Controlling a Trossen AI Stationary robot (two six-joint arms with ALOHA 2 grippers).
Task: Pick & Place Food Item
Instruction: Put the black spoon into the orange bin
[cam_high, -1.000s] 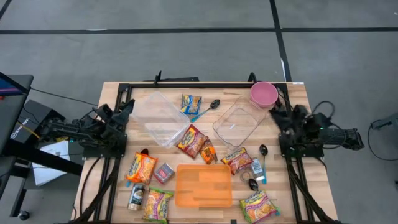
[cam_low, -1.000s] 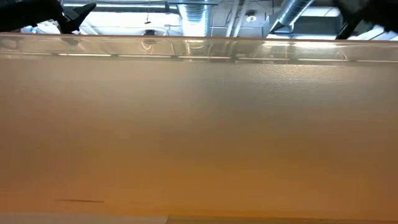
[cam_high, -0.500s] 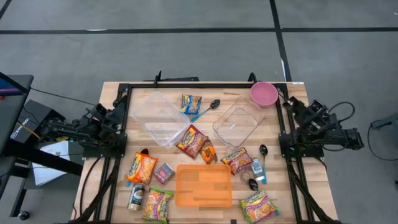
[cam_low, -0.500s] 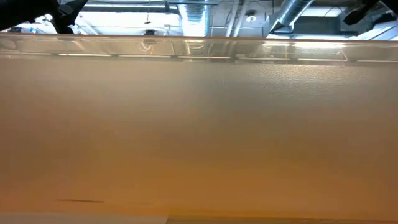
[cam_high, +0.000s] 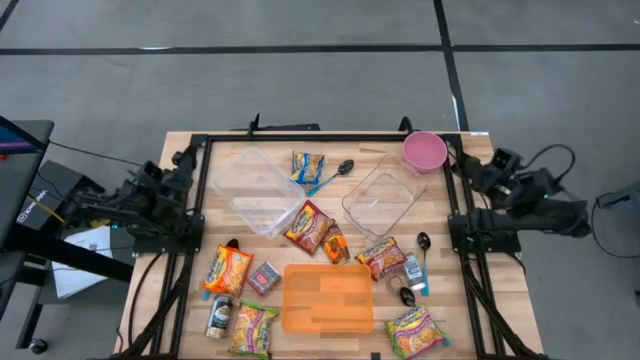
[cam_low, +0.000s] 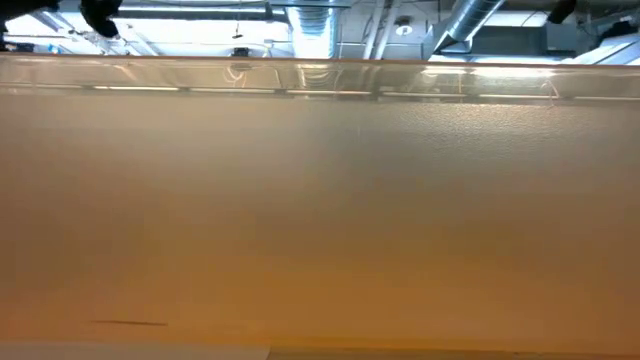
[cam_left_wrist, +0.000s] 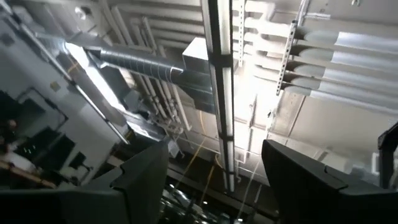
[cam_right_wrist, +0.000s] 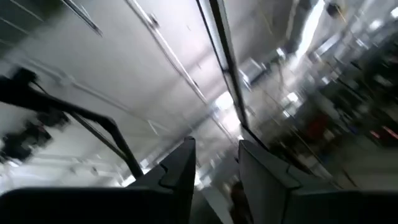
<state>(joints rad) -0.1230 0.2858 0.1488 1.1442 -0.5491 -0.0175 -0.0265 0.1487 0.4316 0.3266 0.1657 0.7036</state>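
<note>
Several bright noodle and snack packets lie flat on the wooden table (cam_high: 470, 300), among them a red-and-yellow one (cam_high: 308, 228) at the middle and an orange one (cam_high: 228, 270). My left gripper (cam_high: 187, 163) hangs at the table's left edge, tipped up toward the ceiling; in its wrist view it (cam_left_wrist: 214, 180) stands open and empty. My right gripper (cam_high: 478, 170) is raised at the right edge, also tipped up. Its wrist view shows it (cam_right_wrist: 216, 168) with a narrow gap between the fingers and nothing in it.
Two clear tubs (cam_high: 255, 190) (cam_high: 385, 195) and a pink bowl (cam_high: 425, 152) stand at the back. An orange board (cam_high: 327, 297) lies near the front and fills the low view (cam_low: 320, 220). Spoons (cam_high: 340, 168), a can (cam_high: 219, 316) and a small bottle (cam_high: 413, 270) lie among the packets.
Both grippers have risen and tipped upward while rolling at the wrist. My left gripper has drawn back toward the table's left edge, and my right gripper toward the right edge. Nothing on the table has moved.
</note>
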